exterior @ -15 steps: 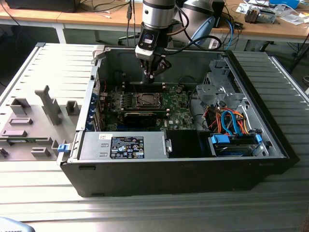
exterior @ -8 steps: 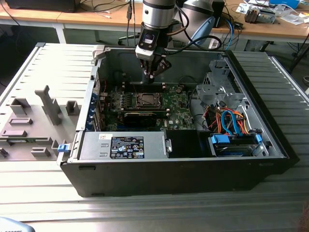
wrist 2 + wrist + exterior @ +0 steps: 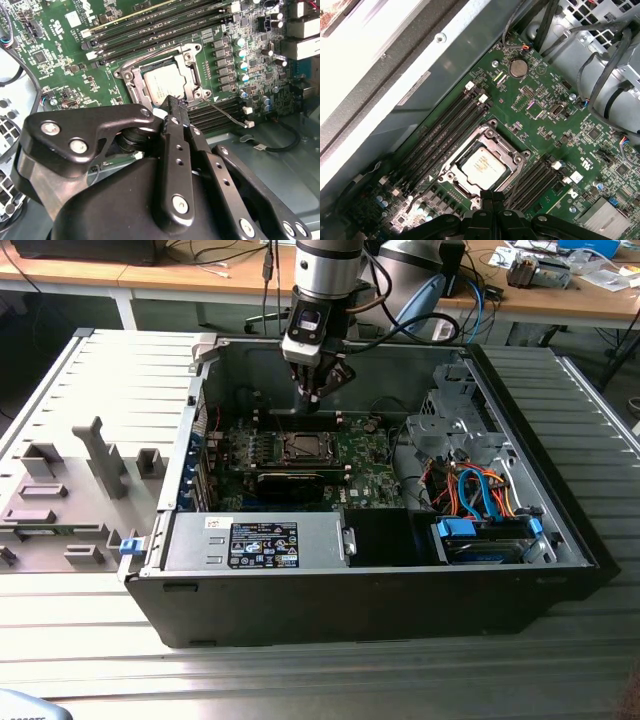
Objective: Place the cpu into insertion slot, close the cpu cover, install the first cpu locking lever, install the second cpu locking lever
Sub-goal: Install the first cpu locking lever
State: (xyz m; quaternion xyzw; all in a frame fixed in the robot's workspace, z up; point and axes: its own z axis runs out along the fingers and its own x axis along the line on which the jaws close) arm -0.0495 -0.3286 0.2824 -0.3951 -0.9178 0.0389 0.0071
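**Inspector:** Start at the near edge.

**Assistant:** A ribbed metal table (image 3: 300, 680) carries an open computer case (image 3: 350, 610). The power supply (image 3: 260, 540) lies along the case's near wall. Blue and orange cables (image 3: 480, 490) are bundled toward the exterior view's right. A grey board with raised holders lies flat on the table beside the case, at the exterior view's left.

**Inspector:** Task items?

**Assistant:** The green board (image 3: 365, 465) lies on the case floor behind the power supply. The insertion slot (image 3: 303, 447) sits on it, toward the case's far wall. The cpu (image 3: 482, 165) is seated in the slot, silvery top up. The cpu cover (image 3: 189, 70) lies flat over it, and the chip shows through its window. Long black memory slots (image 3: 445, 135) flank the socket on two sides. Thin metal rods stick up and out from the cover's edges, so they are not latched.

**Inspector:** The tool?

**Assistant:** The tool (image 3: 318, 392) hangs from the arm over the board, above the slot's far edge. In both wrist views its fingers (image 3: 176, 120) are pressed together with nothing visible between them. The tip (image 3: 492, 194) is just beside one corner of the cover. I cannot tell whether it touches.

**Inspector:** Beyond the case?

**Assistant:** Wooden desks (image 3: 200, 275) with loose cables.
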